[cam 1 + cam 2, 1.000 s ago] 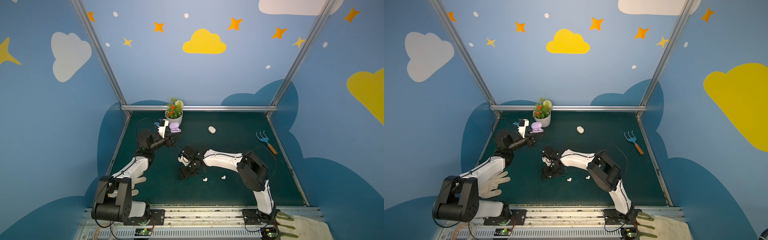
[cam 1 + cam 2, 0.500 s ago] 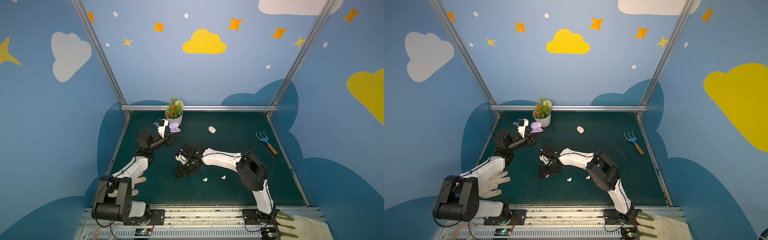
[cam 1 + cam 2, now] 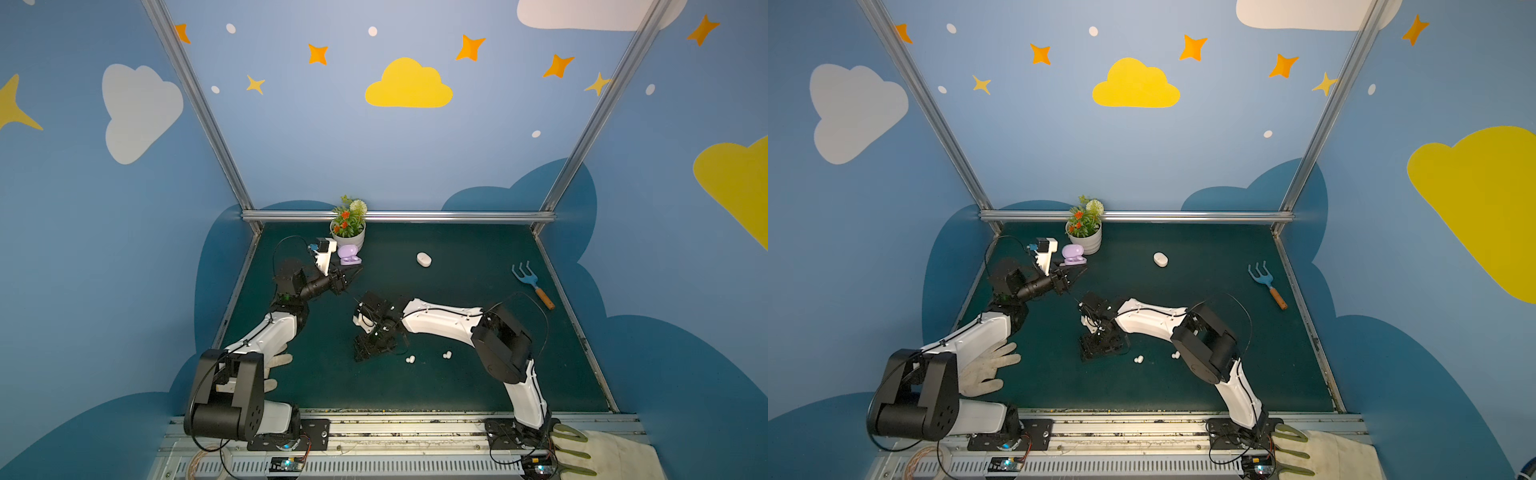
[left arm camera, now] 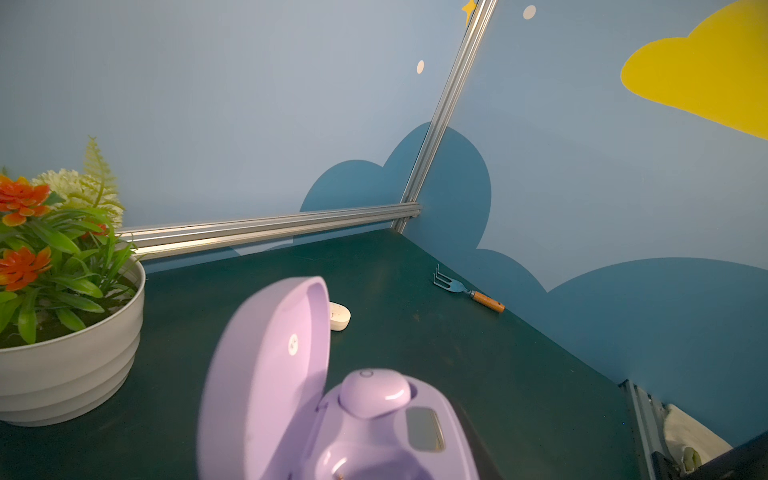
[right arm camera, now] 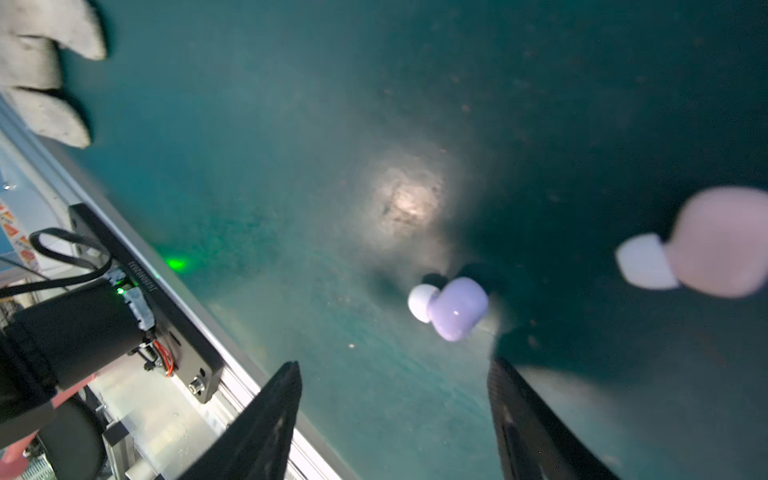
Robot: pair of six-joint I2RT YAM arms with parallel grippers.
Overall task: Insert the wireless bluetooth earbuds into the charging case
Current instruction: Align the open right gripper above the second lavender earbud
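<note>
A lilac charging case [image 4: 374, 428] stands open near the flowerpot, lid up, also in both top views [image 3: 349, 258] [image 3: 1073, 255]. One lilac earbud [image 4: 374, 392] sits in its far slot; the near slot is empty. My left gripper [image 3: 354, 272] is shut on the case's front. My right gripper [image 5: 395, 374] hangs open over the mat in mid-table [image 3: 365, 353]. A loose lilac earbud [image 5: 453, 307] lies just beyond its fingertips, and a pinkish earbud [image 5: 715, 241] lies blurred to one side. Whitish earbuds [image 3: 410, 359] [image 3: 446, 354] lie on the mat right of that gripper.
A closed white case [image 3: 424, 259] lies at mid-back. A flowerpot [image 3: 348, 235] stands right behind the lilac case. A blue hand rake [image 3: 532, 284] lies at the right wall. A white glove [image 3: 276, 365] lies under the left arm. Metal rails edge the mat.
My right gripper has shifted a little to the left and dipped closer to the mat. The left arm and the lilac case have stayed put.
</note>
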